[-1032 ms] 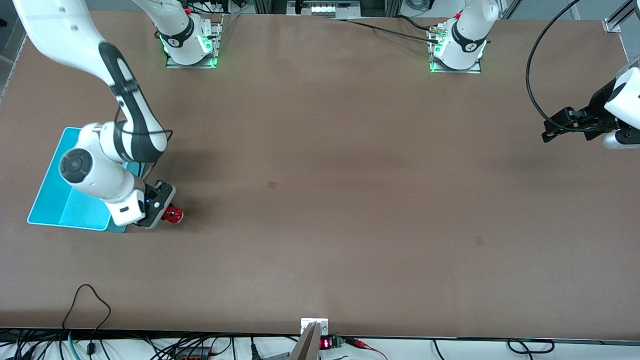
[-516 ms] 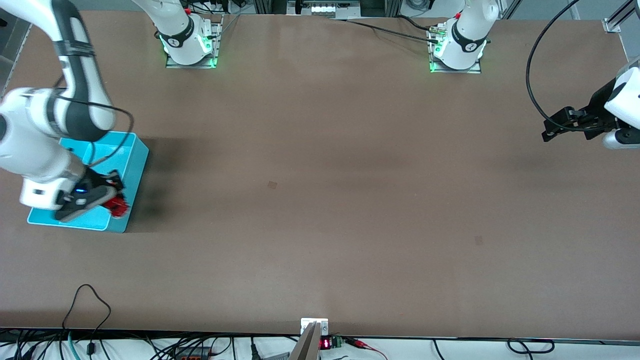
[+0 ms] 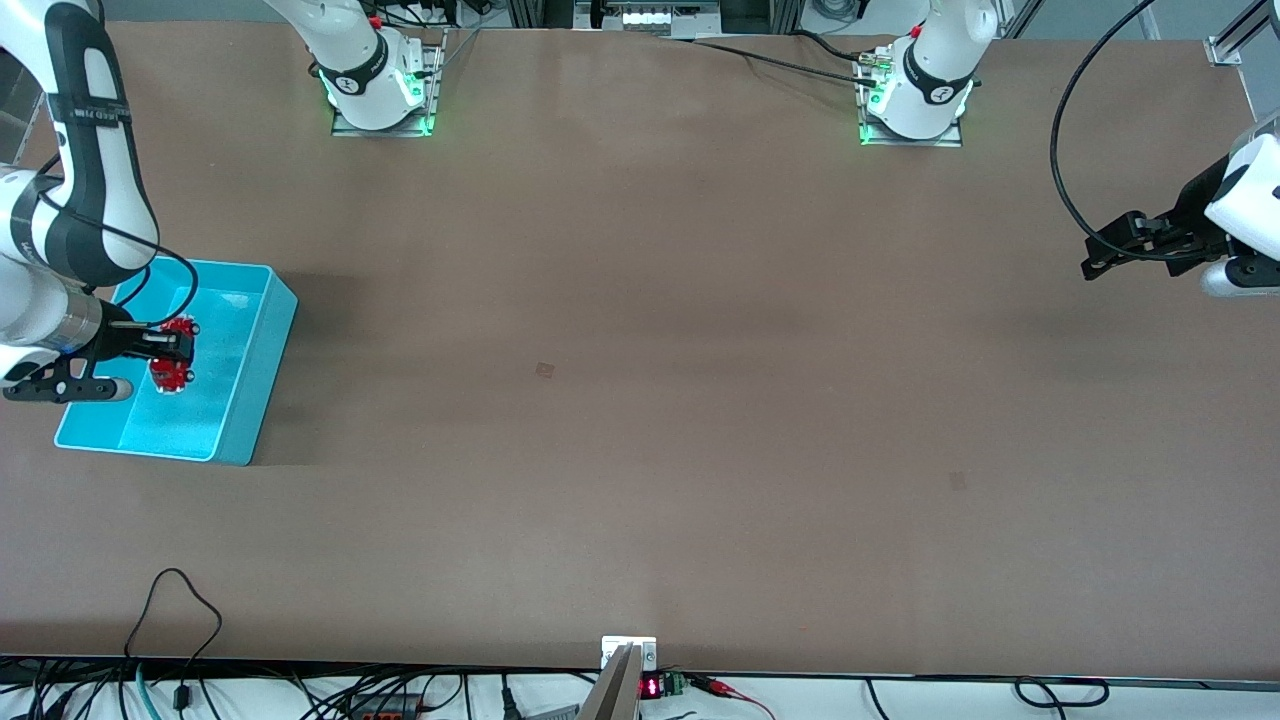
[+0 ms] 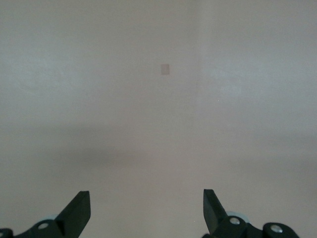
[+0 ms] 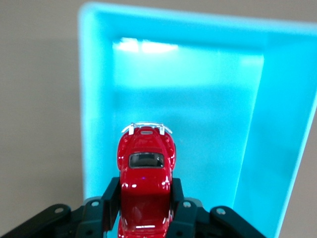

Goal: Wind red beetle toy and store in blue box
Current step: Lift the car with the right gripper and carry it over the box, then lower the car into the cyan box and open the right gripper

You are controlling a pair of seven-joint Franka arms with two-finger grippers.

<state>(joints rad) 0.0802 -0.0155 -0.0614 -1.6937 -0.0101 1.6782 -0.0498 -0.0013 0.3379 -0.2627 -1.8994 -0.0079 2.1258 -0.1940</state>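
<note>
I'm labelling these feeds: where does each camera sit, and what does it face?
Front view: high across the table, facing both arms' bases; right end effector holds the toy car over the blue box.
Left wrist view: open left end effector over bare table.
Right wrist view: looks down at car and box, shared with the front view.

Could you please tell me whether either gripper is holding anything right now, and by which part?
The right gripper holds the red beetle toy by its two sides, over the blue box. The left gripper is open and holds nothing.
</note>
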